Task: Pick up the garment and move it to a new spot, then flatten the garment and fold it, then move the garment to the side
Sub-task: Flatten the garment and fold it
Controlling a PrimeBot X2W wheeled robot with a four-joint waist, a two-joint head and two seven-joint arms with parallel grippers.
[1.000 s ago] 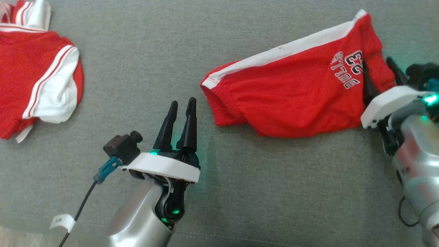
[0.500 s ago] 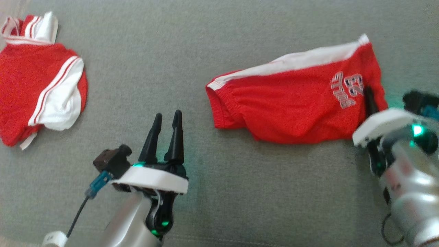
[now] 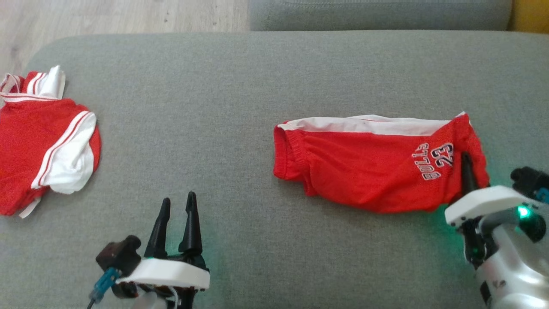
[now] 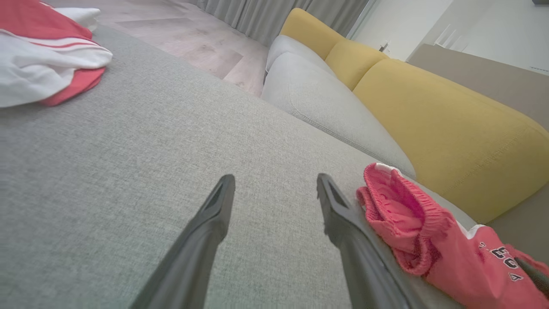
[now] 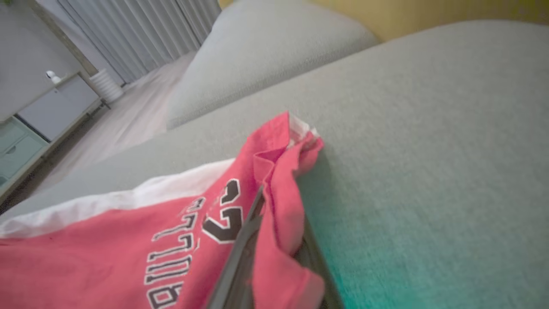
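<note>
Red shorts (image 3: pixel 369 171) with a white side stripe and "BULLS 23" print lie spread on the grey sofa seat (image 3: pixel 214 107), right of centre. My right gripper (image 3: pixel 472 176) is shut on their right-hand hem. In the right wrist view the red cloth (image 5: pixel 128 240) folds over between the fingers of my right gripper (image 5: pixel 281 214), and one finger is hidden under it. My left gripper (image 3: pixel 178 199) stands open and empty near the seat's front edge, left of the shorts. In the left wrist view my left gripper (image 4: pixel 275 180) hovers over bare fabric, with the shorts' waistband (image 4: pixel 411 223) just to its right.
A second red and white garment (image 3: pixel 47 146) lies crumpled at the seat's left end and shows in the left wrist view too (image 4: pixel 38 56). Wooden floor (image 3: pixel 128 17) lies beyond the seat's far left. Another grey cushion (image 3: pixel 377 13) and yellow backrests (image 4: pixel 429 107) stand behind.
The whole head picture has slid down, so the camera moved. The shorts have turned from slanted to level with the right gripper holding them. The left gripper has drawn back towards the front edge.
</note>
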